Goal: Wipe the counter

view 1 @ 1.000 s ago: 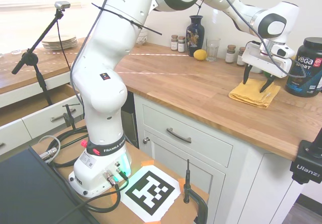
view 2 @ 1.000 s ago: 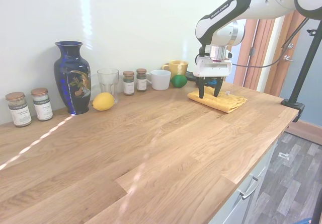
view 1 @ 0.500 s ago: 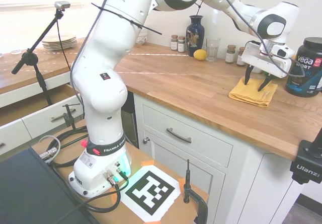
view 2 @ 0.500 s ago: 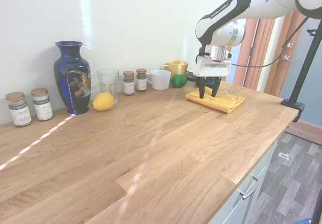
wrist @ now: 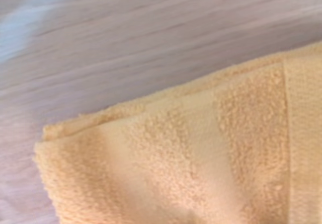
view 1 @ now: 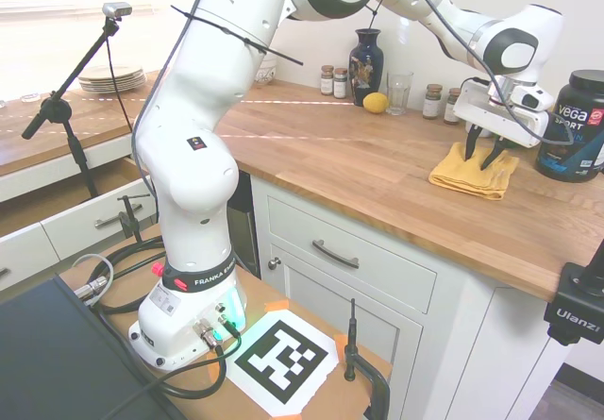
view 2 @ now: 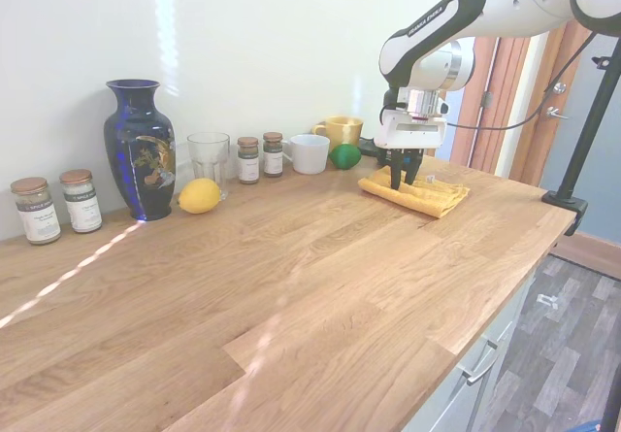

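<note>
- Kitchen setup: long butcher-block counter (view 1: 377,170) runs across the middle of the first exterior view, over white cabinets (view 1: 349,260) with dark handles.
- gripper (view 1: 483,154) points straight down at the right of that view, fingers (view 2: 395,174) about half open with their tips pressed into a folded yellow cloth (view 1: 472,172). Looks like they're resting on the fabric, with a wide gap still left between them.
- The cloth lies flat on the counter; up close in the wrist view it's fuzzy terry towel (wrist: 201,158) with bare wood grain beside it.
- Just right of the cloth in the first exterior view is a big black supplement tub (view 1: 576,123), near but not touching.
- Behind the gripper in the second exterior view: green lime-looking fruit (view 2: 344,155), yellow mug (view 2: 340,129), white mug (view 2: 309,153), all along the wall.
- Further left in that view: two small spice jars (view 2: 260,156), a clear glass (view 2: 208,158), a lemon (view 2: 199,195), a dark blue vase (view 2: 140,149), then two more jars (view 2: 56,205) at the far left.
- The open stretch of counter in front of all that is bare wood with a streak of sunlight.
- Stack of plates (view 1: 111,78) sits at the upper left of the first exterior view, well apart.
</note>
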`<state>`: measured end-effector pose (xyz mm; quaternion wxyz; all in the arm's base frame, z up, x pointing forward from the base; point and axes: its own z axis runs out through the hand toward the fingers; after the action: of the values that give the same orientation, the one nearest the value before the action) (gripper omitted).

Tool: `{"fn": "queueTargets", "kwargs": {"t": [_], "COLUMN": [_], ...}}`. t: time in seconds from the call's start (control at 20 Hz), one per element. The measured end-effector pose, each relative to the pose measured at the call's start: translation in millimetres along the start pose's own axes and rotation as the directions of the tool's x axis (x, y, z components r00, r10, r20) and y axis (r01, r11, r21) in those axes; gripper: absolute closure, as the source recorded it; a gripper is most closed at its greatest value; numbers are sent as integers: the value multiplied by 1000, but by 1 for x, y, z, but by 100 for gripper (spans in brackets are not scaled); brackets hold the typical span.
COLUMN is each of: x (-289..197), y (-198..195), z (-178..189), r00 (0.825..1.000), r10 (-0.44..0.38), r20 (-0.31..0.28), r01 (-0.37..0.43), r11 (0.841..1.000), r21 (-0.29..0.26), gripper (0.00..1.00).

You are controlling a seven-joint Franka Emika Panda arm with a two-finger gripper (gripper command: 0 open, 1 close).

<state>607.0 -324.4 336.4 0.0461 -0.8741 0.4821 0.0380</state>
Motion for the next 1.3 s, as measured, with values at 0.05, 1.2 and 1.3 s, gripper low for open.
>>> {"fn": "queueTargets", "kwargs": {"t": [0.05,1.2,1.3], "x": [0,-75,-97], "y": [0,-47,-64], "z": [0,10,13], "r00": [1000,993,991], "r10": [0,-121,-135], "r20": [1,0,-4], "r01": [0,121,135], "r11": [1000,992,990], "r21": [3,41,41], "gripper": [100,100,100]}}
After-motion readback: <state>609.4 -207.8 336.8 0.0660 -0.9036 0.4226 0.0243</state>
